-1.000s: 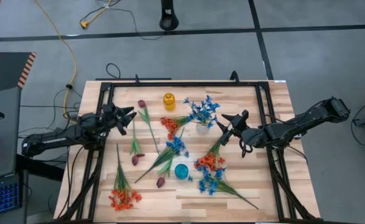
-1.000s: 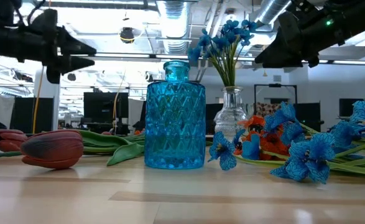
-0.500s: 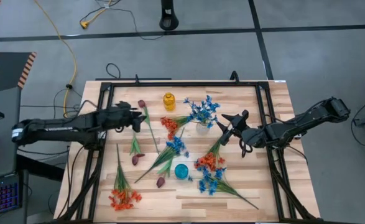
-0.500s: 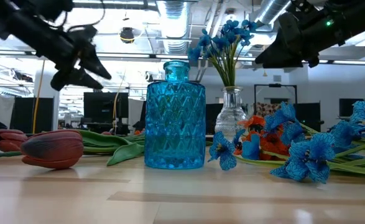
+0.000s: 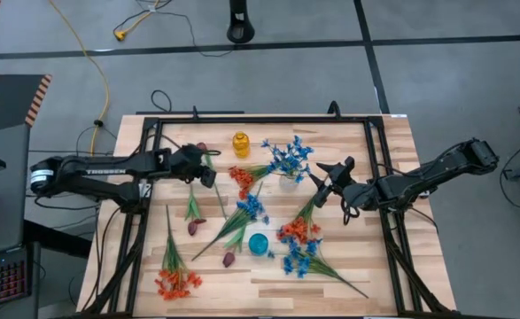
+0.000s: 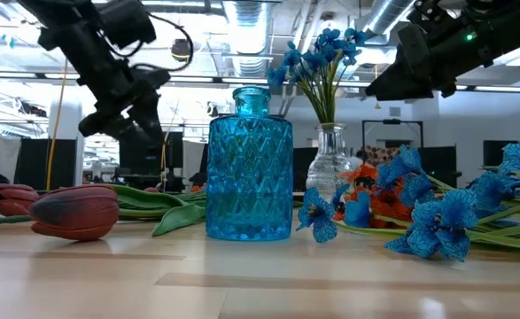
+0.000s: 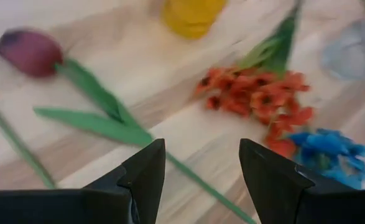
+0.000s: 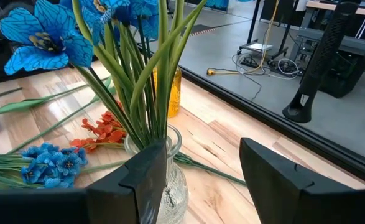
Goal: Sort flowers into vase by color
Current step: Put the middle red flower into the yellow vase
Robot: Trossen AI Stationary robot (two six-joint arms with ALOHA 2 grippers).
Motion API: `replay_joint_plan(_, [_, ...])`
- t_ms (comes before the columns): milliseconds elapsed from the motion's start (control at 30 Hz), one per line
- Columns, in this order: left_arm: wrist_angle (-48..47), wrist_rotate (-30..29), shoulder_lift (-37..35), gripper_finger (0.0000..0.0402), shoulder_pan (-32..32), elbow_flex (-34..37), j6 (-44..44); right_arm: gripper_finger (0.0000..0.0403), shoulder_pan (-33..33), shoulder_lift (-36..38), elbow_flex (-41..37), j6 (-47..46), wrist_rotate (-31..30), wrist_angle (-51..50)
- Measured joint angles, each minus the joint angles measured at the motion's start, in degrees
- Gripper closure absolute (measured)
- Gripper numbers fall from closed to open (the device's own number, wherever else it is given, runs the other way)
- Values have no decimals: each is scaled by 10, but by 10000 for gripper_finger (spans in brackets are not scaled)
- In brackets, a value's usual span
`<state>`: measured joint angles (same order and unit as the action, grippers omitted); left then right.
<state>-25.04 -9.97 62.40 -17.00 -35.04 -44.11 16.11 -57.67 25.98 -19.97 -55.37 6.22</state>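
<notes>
Left gripper: fingers parted and empty, poised above the green stem of a maroon tulip lying toward the far-left part of the desk. The stem passes between and below the two fingers, which suggests an approach to pick this flower. In the high view the left gripper sits just beside the tulip, with the arm reaching in from the desk's left edge.

Right gripper: fingers apart, holding nothing, just beside the mouth of the clear glass vase. In the high view the right gripper hangs right of desk centre, close to the vase; it appears to be waiting.

Containers: the clear vase holds a bunch of blue flowers, stems upright in its neck, so the blue sorting is under way. The small yellow vase, near the far edge, and the blue patterned vase, near the desk's middle toward the near edge, look empty.

Unsorted flowers lie flat on the desk: an orange-red spray beside the clear vase, another orange-red spray at the near-left corner, blue sprays around the centre, and further maroon buds near the blue vase.
</notes>
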Motion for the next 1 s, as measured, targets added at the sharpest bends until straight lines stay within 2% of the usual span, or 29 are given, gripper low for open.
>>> replay_joint_plan(467, [8, 53, 136, 208, -117, -1, -27, 172, 0, 0, 0, -1, 0, 0])
replay_joint_plan(867, [75, 115, 222, 208, -159, -4, -50, 172, 0, 0, 0, -1, 0, 0])
replay_joint_plan(1000, [78, 114, 227, 218, -164, -4, -42, 172, 0, 0, 0, 0, 0, -1])
